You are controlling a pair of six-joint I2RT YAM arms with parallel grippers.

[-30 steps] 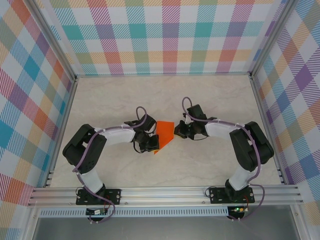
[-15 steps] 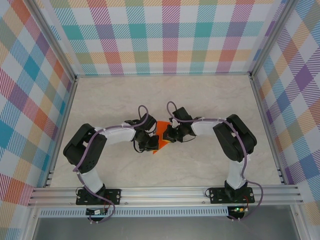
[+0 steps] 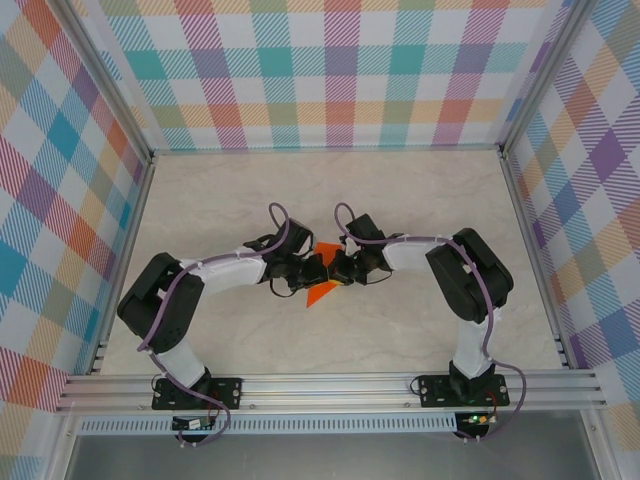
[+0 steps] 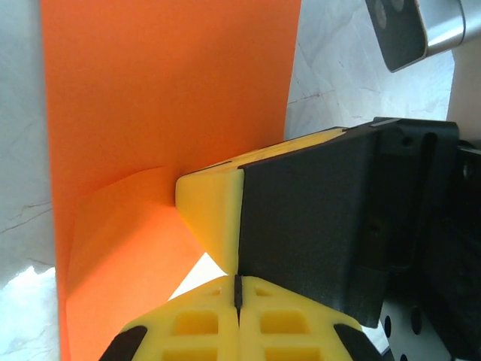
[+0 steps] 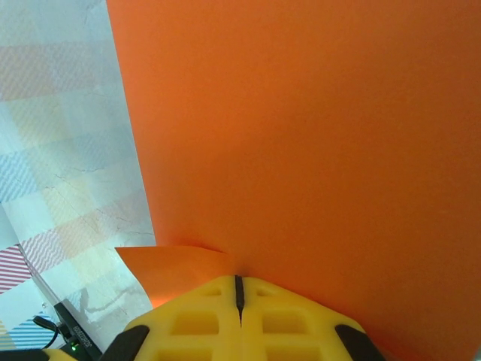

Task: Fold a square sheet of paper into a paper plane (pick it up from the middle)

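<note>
Partly done: the square sheet of paper [image 3: 320, 294] lies on the table [image 3: 400, 200] near the centre of the top view, mostly hidden under two arms that meet over it. One flap [image 4: 128, 248] is turned over at the lower left of the left wrist view, and one end of the sheet tapers to a point, so some folds look already made. Both the left fingers [image 4: 218, 297] and the right fingers [image 5: 218, 297] are clenched, the right tips against the orange sheet, the left raised; whether either pinches it cannot be told.

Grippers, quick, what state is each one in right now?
Left gripper: shut; grip on the orange paper cannot be told.
Right gripper: shut, tips at the paper.
</note>
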